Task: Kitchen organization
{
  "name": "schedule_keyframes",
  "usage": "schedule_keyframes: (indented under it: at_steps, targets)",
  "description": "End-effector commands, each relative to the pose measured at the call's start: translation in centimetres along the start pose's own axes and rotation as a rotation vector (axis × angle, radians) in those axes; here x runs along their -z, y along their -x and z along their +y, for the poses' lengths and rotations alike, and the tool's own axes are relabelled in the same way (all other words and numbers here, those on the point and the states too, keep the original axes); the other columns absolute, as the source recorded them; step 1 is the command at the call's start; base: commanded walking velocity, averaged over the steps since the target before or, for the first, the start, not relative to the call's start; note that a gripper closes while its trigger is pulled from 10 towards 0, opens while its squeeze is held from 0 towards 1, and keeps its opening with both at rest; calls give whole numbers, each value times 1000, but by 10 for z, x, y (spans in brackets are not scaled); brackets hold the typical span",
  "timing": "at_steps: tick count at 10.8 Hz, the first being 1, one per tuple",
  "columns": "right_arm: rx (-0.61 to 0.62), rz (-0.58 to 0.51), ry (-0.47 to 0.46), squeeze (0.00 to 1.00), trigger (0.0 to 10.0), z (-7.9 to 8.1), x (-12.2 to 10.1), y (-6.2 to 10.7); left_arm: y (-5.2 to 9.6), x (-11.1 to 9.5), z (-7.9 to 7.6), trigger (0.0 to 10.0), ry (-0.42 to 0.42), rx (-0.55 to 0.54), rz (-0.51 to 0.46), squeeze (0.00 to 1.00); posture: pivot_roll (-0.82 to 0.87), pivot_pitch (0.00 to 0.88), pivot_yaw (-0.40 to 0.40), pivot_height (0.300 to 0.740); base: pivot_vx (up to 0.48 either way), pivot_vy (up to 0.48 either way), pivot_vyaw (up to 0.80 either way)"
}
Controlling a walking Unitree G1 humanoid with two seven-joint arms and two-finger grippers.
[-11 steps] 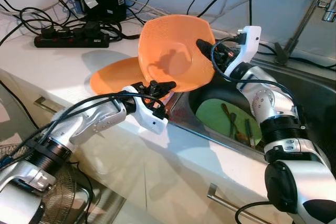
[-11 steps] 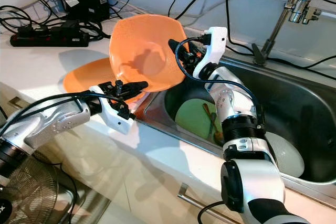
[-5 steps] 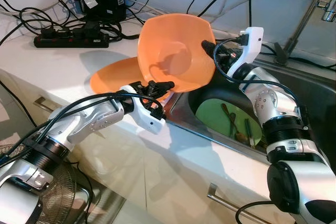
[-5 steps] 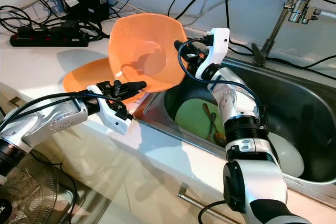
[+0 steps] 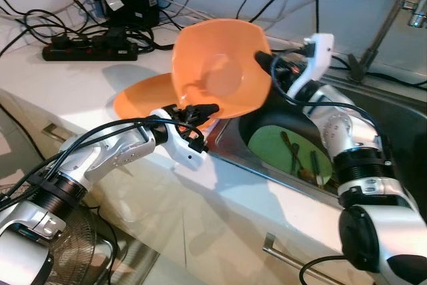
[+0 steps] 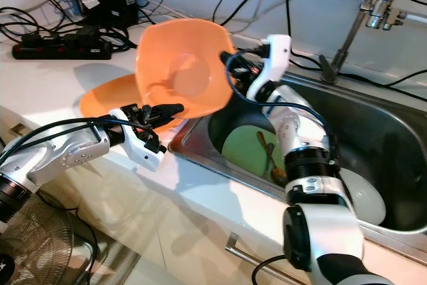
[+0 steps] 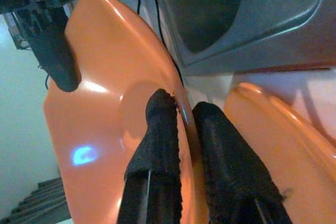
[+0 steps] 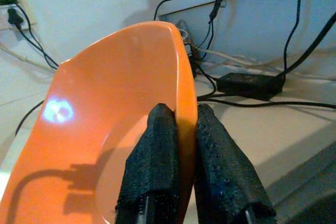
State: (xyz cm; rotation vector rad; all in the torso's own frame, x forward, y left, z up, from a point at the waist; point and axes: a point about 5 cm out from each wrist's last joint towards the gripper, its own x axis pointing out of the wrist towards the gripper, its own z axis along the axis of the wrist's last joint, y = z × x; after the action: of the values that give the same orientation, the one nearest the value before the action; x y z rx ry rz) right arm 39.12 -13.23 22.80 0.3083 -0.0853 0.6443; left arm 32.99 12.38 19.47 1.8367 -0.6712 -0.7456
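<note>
Orange plastic bowl (image 5: pixel 220 68), glossy and squarish, is pinched at opposite rims by left end effector (image 5: pixel 195 109) and right end effector (image 5: pixel 262 62). It has tipped slightly leftward since earlier.

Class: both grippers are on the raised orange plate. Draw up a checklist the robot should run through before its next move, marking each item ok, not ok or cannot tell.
1. Right gripper pinches the raised orange plate rim: ok.
2. Left gripper pinches its lower rim: ok.
3. Raised plate tilted on edge, hollow facing the camera: ok.
4. Second orange plate lies flat on the counter: ok.
5. Raised plate clear of the second plate: cannot tell.
6. Sink free of dishes: not ok.
</note>
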Motion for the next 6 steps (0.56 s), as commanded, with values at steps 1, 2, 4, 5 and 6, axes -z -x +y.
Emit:
schedule_keyframes:
  at_steps: [1,2,4,5,6]
  targets:
    - [-28,44,-7,0,0,7,9,-4,-8,-4,28,10000,-48,-97,-47,1000,240,0,-68,740,0,0,0]
    - [-20,34,-18,0,0,7,8,-4,-8,-4,28,10000,-47,-97,-47,1000,239,0,-67,740,0,0,0]
    - [65,-17,-54,0,0,-2,1,-3,-8,-4,28,10000,-30,-103,-43,1000,241,0,-68,740,0,0,0]
    - [104,-39,-59,0,0,-7,-3,-2,-8,-4,28,10000,-20,-108,-35,1000,241,0,-68,740,0,0,0]
    - [130,-65,-71,0,0,-10,-7,-1,-8,-4,28,10000,-1,-112,-28,0,242,0,-68,740,0,0,0]
